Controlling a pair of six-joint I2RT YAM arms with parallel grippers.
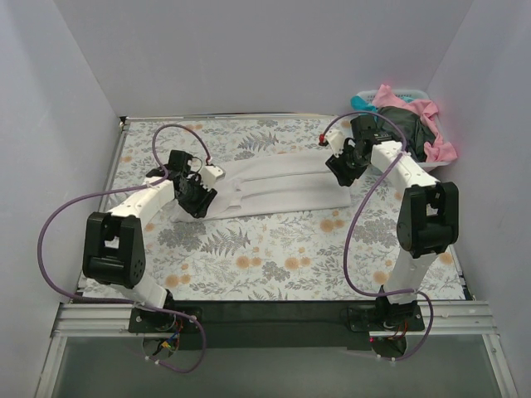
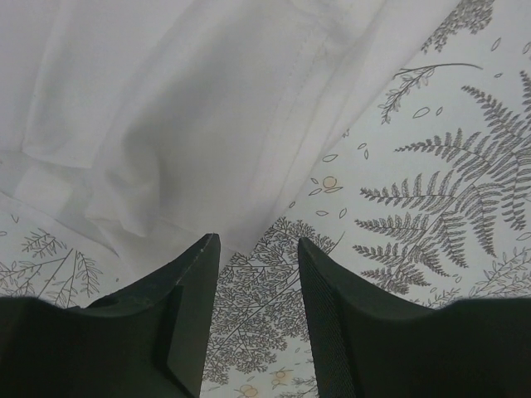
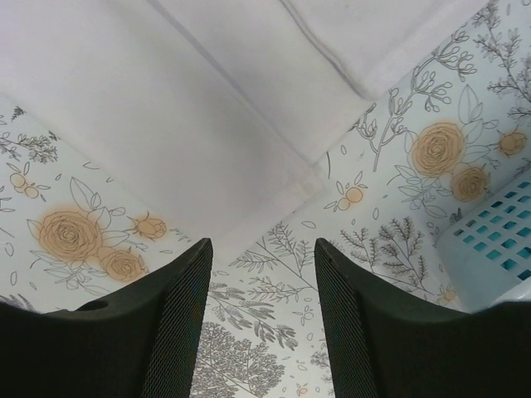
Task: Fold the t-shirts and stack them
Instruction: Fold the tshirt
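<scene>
- The white t-shirt (image 1: 274, 186) lies folded into a long, slightly curved band. It runs left to right across the middle of the counter, somewhat nearer the far edge than the near one.
- It rests flat on the fern-and-flower printed sheet (image 2: 431, 191) that covers the counter.
- The left gripper (image 1: 197, 199) is at the shirt's left end. Its fingers are spread apart and hold nothing.
- In the left wrist view, the shirt's rumpled hem lies just past the fingertips, and bare sheet shows in the gap between them.
- The right gripper (image 1: 344, 166) is at the shirt's right end, towards the far right corner. Its fingers are also parted and empty.
- In the right wrist view, a layered corner of the folded shirt lies just beyond the tips, with printed sheet between them.
- The white plastic basket (image 3: 485, 274) sits in the far right corner of the counter, just beside the right arm.
- In the basket, a pink t-shirt (image 1: 415, 108) is draped over a dark grey-green t-shirt (image 1: 406, 128).
- A bit of teal t-shirt (image 1: 358, 102) shows at the basket's far left side.
</scene>
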